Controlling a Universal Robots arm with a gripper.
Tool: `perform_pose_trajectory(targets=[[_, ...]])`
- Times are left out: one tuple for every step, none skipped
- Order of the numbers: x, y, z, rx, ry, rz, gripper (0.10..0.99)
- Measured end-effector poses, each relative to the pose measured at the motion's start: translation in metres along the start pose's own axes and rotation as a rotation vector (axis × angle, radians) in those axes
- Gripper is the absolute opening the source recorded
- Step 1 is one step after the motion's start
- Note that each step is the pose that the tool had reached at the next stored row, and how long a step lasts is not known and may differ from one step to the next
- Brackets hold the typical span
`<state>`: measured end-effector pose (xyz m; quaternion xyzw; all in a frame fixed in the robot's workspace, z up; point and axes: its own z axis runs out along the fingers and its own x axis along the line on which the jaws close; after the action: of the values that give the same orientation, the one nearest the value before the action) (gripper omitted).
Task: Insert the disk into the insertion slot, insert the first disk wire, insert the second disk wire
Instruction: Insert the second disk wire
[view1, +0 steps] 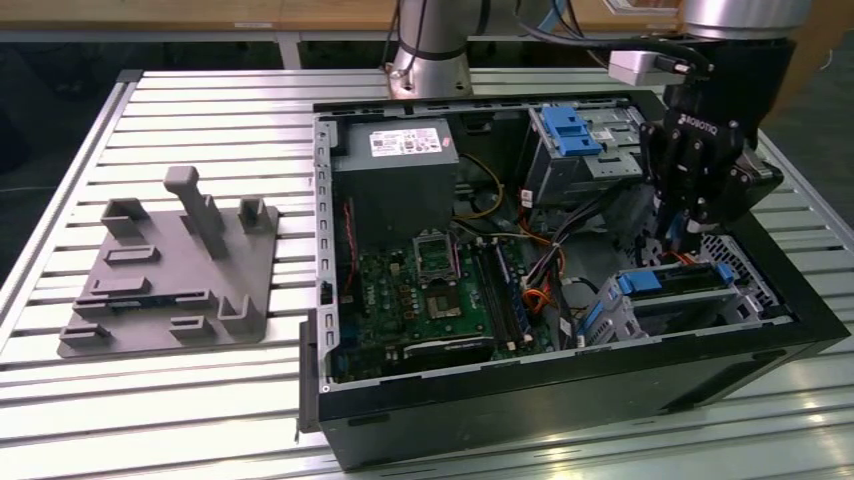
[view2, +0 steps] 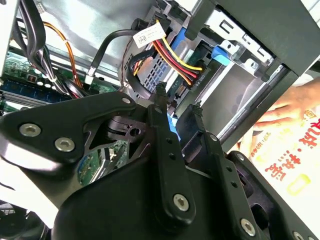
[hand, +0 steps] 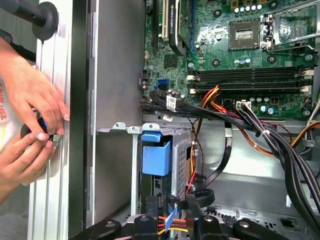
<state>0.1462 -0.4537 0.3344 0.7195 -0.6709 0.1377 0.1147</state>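
slatted bench (view1: 200, 110) under the case (view1: 561, 400); gripper (hand: 171, 210) is part open around the blue disk wire (hand: 170, 221), probably floppy, best held at its plug.

My arm (view1: 430, 40) rises at the far side and arches over to the exterior view's right, with the wrist (view1: 714, 95) pointing down at a slant. My gripper (view1: 674, 245) hangs tilted, its two fingers (view2: 165, 145) half open around a blue connector (view2: 172, 126).
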Motion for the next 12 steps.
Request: perform_pose_trajectory(targets=[[-0.0002, 0.0001, 0.0001, 0.000, 0.0022, 0.000, 0.357], [-0.0007, 0.0002, -0.0001, 0.000, 0.0046, 0.000, 0.357], [-0.0013, 0.0001, -0.0002, 0.000, 0.0056, 0.000, 0.357], [-0.0018, 0.0001, -0.0004, 0.000, 0.0068, 0.000, 0.357], [-0.0023, 0.0001, -0.0006, 0.000, 0.0071, 0.000, 0.357], [-0.0026, 0.0001, -0.0007, 0.000, 0.0072, 0.000, 0.357], [-0.0026, 0.0000, -0.0009, 0.000, 0.0075, 0.000, 0.357], [-0.0027, 0.0000, -0.0010, 0.000, 0.0075, 0.000, 0.357], [-0.0028, 0.0001, -0.0011, 0.000, 0.0075, 0.000, 0.357], [-0.0028, 0.0005, -0.0012, 0.000, 0.0074, 0.000, 0.357], [-0.0028, 0.0009, -0.0014, 0.000, 0.0075, 0.000, 0.357], [-0.0028, 0.0015, -0.0014, 0.000, 0.0075, 0.000, 0.357]])
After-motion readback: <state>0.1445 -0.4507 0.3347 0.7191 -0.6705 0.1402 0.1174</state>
